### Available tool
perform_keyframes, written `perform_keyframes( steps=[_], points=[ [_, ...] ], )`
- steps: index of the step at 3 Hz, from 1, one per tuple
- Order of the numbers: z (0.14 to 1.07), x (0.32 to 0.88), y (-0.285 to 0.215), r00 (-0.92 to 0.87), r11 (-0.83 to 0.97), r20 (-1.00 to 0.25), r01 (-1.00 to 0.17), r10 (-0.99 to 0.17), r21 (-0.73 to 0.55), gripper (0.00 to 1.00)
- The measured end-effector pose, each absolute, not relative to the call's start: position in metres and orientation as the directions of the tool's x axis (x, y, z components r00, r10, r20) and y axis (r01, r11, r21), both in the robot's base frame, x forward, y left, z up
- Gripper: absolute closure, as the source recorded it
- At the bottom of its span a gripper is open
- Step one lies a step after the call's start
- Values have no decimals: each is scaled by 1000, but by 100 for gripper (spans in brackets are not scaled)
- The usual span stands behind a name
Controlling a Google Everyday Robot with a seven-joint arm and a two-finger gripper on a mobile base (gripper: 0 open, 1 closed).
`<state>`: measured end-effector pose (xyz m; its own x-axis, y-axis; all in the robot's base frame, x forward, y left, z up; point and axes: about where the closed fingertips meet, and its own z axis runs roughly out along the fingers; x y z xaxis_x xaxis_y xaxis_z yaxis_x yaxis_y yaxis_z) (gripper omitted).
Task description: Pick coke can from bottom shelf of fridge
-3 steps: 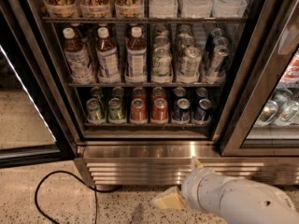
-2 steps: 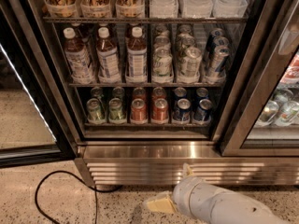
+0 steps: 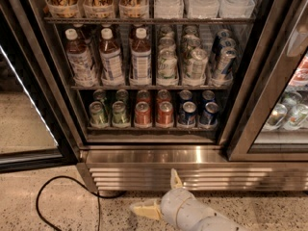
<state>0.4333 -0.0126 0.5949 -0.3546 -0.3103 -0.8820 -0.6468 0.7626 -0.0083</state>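
The fridge [image 3: 192, 170] stands open in front of me, its louvred steel base below. On the bottom shelf [image 3: 149, 128] two red coke cans [image 3: 143, 114] stand side by side at the front middle, with more red cans behind them. Green cans [image 3: 98, 115] stand to their left and blue cans [image 3: 186, 114] to their right. My gripper [image 3: 160, 194] is low at the bottom of the view, in front of the base and well below the cans. It is open and empty, with one cream fingertip [image 3: 144, 210] pointing left and the other pointing up.
A black cable [image 3: 62, 184] loops on the speckled floor at the lower left. The open glass door [image 3: 29, 124] stands at the left. A second cooler [image 3: 288, 112] with cans is at the right. Bottles [image 3: 110, 57] and tall cans fill the middle shelf.
My arm and gripper have moved left along the foot of the fridge. The cans and shelves have not moved.
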Motion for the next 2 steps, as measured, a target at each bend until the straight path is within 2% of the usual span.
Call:
perform_keyframes(
  steps=[2],
  points=[
    [586, 484, -6, -198, 799, -942, -593, -270, -104, 0]
  ],
)
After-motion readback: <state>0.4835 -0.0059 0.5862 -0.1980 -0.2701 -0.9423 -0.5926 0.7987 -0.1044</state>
